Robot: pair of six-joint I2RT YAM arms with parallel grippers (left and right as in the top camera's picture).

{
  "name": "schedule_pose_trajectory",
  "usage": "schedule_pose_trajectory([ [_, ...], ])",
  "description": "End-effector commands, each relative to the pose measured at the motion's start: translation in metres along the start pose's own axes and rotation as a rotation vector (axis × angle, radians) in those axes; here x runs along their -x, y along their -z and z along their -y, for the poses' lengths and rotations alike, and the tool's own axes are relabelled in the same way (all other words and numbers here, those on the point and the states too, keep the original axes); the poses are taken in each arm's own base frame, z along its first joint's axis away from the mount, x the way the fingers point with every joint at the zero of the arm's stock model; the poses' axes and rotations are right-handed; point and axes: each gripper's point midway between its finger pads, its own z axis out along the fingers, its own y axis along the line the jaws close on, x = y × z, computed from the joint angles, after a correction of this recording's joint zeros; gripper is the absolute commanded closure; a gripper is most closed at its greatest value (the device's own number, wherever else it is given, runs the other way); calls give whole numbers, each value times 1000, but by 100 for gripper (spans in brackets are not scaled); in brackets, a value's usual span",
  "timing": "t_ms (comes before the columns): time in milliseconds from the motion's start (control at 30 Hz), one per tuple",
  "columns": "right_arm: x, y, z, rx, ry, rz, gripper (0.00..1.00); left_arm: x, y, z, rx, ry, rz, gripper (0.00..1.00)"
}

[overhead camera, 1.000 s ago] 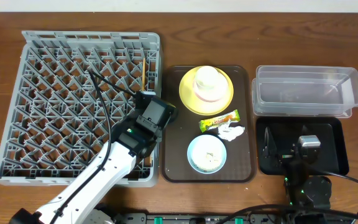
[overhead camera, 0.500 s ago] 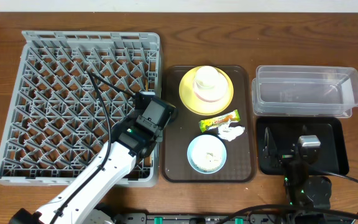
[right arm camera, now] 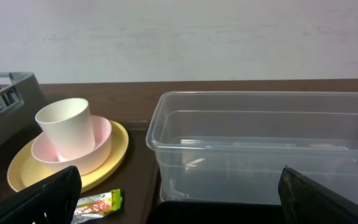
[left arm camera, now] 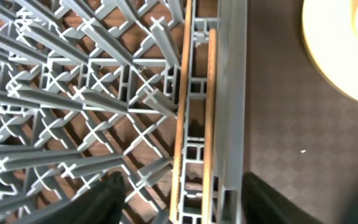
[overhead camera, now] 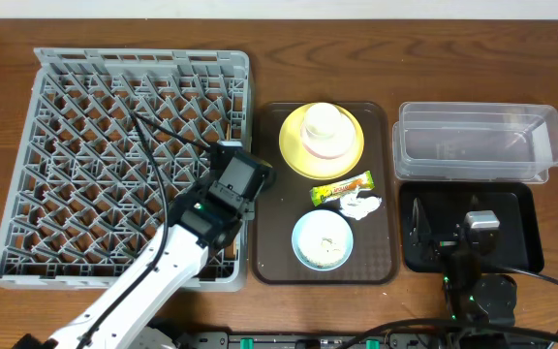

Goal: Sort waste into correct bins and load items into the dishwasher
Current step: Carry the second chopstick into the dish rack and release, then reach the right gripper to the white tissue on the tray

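Two wooden chopsticks (left arm camera: 182, 106) lie side by side in the channel along the right edge of the grey dishwasher rack (overhead camera: 114, 145). My left gripper (left arm camera: 188, 205) hovers over them, open, its dark fingers either side and clear of them. A white cup (right arm camera: 64, 127) stands in a pale bowl (right arm camera: 82, 155) on the yellow plate (overhead camera: 294, 145). The snack wrapper (overhead camera: 342, 188) and crumpled tissue (overhead camera: 361, 205) lie just in front of the plate. A light blue bowl (overhead camera: 322, 239) holds beige scraps. My right gripper (right arm camera: 185, 205) is open and empty above the black tray (overhead camera: 521, 228), facing the clear tub (right arm camera: 266, 149).
The plate, both bowls, wrapper and tissue all sit on a dark brown serving tray (overhead camera: 274, 194) between the rack and the bins. The clear tub (overhead camera: 480, 142) stands behind the black tray. My left arm (overhead camera: 163, 271) crosses the rack's front right corner.
My left gripper's jaws have spread apart, letting go of the chopsticks, which now rest in the rack's edge channel. The right arm has not moved.
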Motion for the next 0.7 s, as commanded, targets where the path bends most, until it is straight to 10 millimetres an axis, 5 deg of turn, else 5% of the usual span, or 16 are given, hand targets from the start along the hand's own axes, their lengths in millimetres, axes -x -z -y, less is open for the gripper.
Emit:
schedule_pose_trajectory([
  [0,-1,0,-2,7,9,-4,1,19,16,-3,-23,62,64,37],
  [300,-1,0,-2,7,9,-3,1,61,34,-25,-166,271,100,27],
  [500,0,0,-4,22,7,-1,1,59,32,-40,-136,305,91,16],
  [600,15,7,-35,198,-17,15,1,54,31,-41,-129,300,73,14],
  [667,41,15,-31,156,-18,5,1,54,31,-41,-129,301,73,11],
])
